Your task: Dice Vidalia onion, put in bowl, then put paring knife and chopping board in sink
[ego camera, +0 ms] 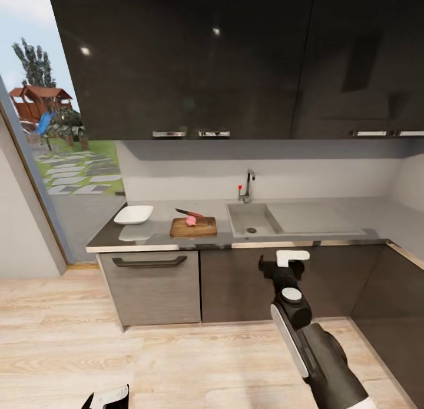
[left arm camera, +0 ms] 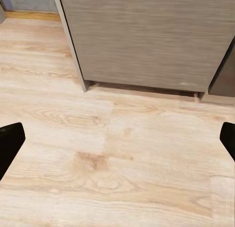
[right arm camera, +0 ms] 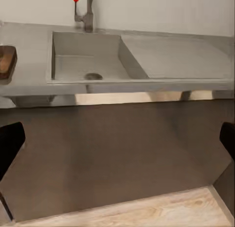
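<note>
A kitchen of dark glossy wall cabinets (ego camera: 235,62) and a pale grey wall stands over a light wood floor (ego camera: 118,362), with a tall window at one end looking onto a lawn and a red playhouse. The grey glossy countertop (ego camera: 159,223) runs above dark cabinet fronts (ego camera: 235,285) and one wood-grain drawer front (ego camera: 150,285).

On the countertop lies the rectangular brown wooden chopping board (ego camera: 193,227), and on it sits the small pinkish-red Vidalia onion (ego camera: 191,220), whole and rounded. The slim paring knife with red handle and dark blade (ego camera: 188,213) lies at the board's far edge, just behind the onion. The shallow white squarish bowl (ego camera: 133,214) rests near the board, on the window side. On the board's other side is the rectangular stainless-steel sink (ego camera: 253,219) with its round dark drain, flat drainboard and chrome tap with a red dot (ego camera: 247,186).

The robot's right gripper (ego camera: 292,257) hangs in front of the cabinets below the sink, its black fingers (right arm camera: 11,143) spread wide and holding nothing. The left gripper (left arm camera: 117,143) points at the floor, fingers (left arm camera: 10,141) likewise wide apart and empty.
</note>
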